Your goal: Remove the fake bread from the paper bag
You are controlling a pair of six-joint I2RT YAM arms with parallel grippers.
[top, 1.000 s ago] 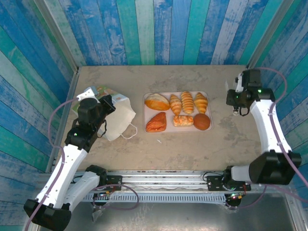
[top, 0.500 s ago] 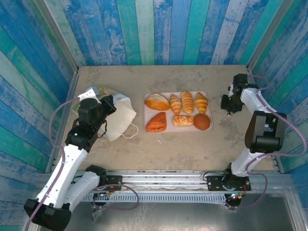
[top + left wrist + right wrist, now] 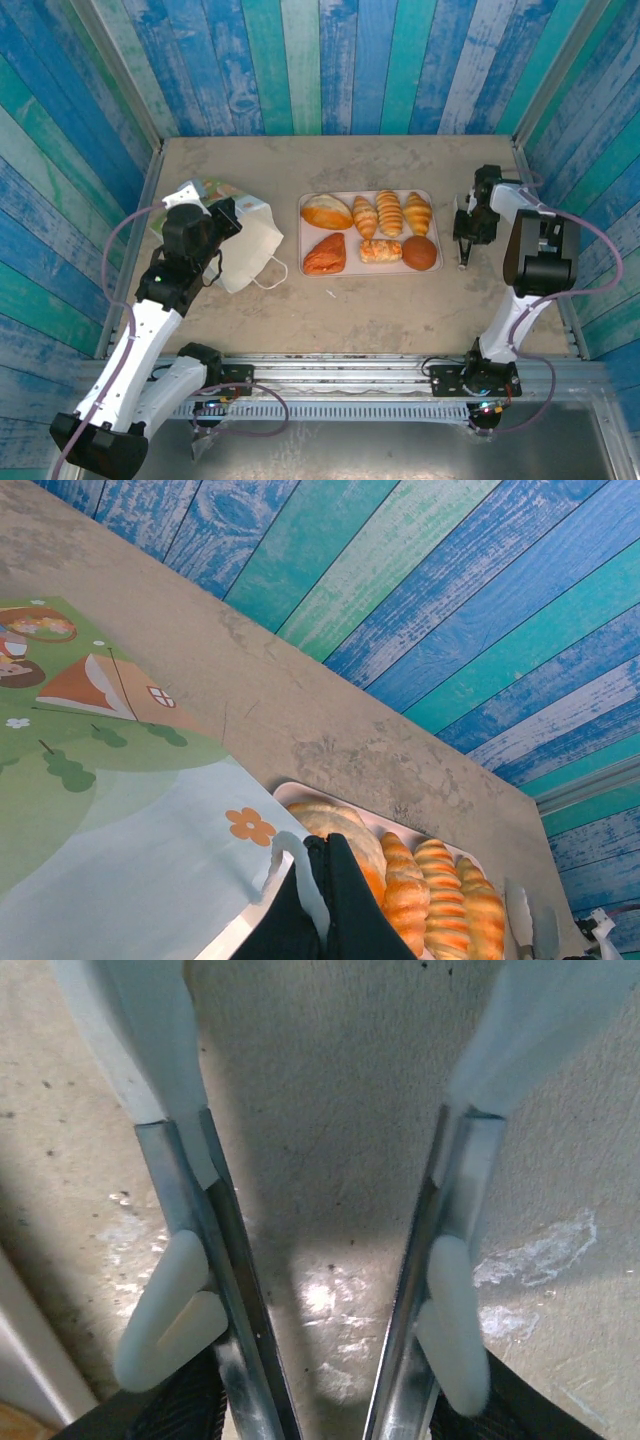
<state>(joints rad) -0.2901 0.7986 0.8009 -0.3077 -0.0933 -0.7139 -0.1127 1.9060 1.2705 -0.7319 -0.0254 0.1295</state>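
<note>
Right claw (image 3: 462, 252): jaws partly spread, tips down over bare counter (image 3: 330, 320), gripping tongs, just right of tray (image 3: 352, 262).
Left claw (image 3: 228, 218): clenched on bag (image 3: 250, 245) handle.
Bag held up by handle, left of tray.
Bread (image 3: 388, 213): seven pieces on tray, outside bag.

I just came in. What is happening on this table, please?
Two robot arms have taken toy bread out of a bag. The left gripper is shut on the handle of the paper bag, which it holds up. All seven pieces of fake bread lie on the pink tray. The right gripper holds a pair of tongs low over the table, to the right of the tray.
</note>
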